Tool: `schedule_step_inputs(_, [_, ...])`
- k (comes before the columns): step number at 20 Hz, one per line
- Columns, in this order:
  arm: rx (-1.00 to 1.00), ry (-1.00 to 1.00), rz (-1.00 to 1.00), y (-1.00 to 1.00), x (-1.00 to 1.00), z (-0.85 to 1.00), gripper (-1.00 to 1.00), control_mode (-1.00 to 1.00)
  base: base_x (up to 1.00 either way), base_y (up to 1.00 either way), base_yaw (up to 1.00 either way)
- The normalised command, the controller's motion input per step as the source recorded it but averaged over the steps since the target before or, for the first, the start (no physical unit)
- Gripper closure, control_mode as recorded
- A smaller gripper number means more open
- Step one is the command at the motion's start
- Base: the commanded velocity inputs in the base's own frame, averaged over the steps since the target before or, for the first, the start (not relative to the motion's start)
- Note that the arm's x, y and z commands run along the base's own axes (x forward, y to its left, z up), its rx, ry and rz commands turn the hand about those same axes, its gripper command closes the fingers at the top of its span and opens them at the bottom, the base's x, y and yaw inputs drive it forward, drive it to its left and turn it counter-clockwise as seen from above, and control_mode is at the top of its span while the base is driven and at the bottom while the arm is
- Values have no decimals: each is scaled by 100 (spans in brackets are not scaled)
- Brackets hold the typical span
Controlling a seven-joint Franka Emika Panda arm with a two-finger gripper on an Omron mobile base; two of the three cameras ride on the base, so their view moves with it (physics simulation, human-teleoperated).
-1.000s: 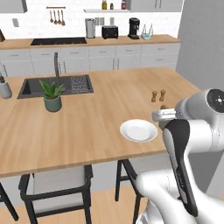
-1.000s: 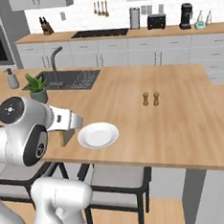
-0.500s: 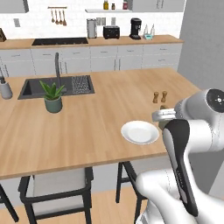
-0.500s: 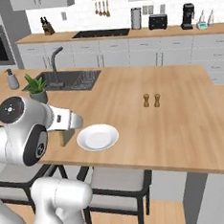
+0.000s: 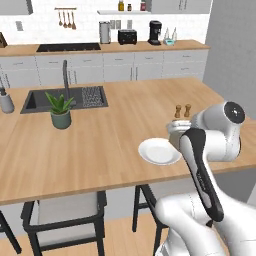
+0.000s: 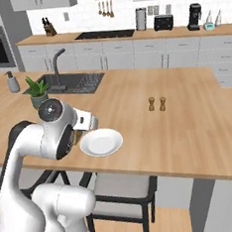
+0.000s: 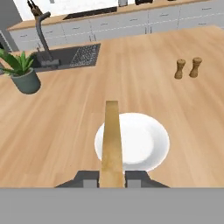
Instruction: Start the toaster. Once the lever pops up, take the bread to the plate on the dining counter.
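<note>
Gripper (image 7: 112, 178) clamped on the bread (image 7: 112, 142), seen edge-on in the hand view as a thin tan slab running up from between the two dark finger tips (image 7: 86, 179). Slice is held up short of the plate (image 7: 144, 140), not yet over it; in the hand view it crosses the plate's left part, far end reaching just past the plate's far rim. Plate is round, white, bare, resting on the dining counter (image 5: 100, 145) near its front edge. In left base view the plate (image 5: 159, 151) lies just left of the white arm's wrist; in right base view the plate (image 6: 101, 141) is just right of the arm's wrist joint, hand mostly hidden behind it.

Further out on the counter: two small brown shakers (image 7: 187, 68) side by side, beyond and right of the plate, well apart from it. Potted plant (image 5: 60, 110) near the dark inset sink (image 5: 65, 98), with tall faucet (image 5: 65, 80) behind. Soap dispenser (image 5: 6, 101) left of the sink.

Back wall worktop: toaster (image 5: 127, 36) black, boxy, between a metal canister (image 5: 105, 32) and the taller coffee machine (image 5: 155, 32). Hob (image 5: 67, 47) to the left, utensils (image 5: 66, 19) hanging above. Chair (image 5: 65, 215) tucked under the counter front
</note>
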Motion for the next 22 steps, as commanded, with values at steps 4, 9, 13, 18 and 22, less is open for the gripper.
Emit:
schedule_step_inputs(4, [8,4,1,0,74,-43,100,-100,0,0,0])
schedule_step_inputs(9, [6,8,0,0,68,-43,100,-100,0,0,0])
schedule_step_inputs(13, [4,7,0,0,63,-34,100,-100,0,0,0])
schedule_step_inputs(18, [2,3,0,0,55,-22,100,-100,0,0,0])
schedule_step_inputs(22, [0,3,0,3,53,-14,100,-100,0,0,0])
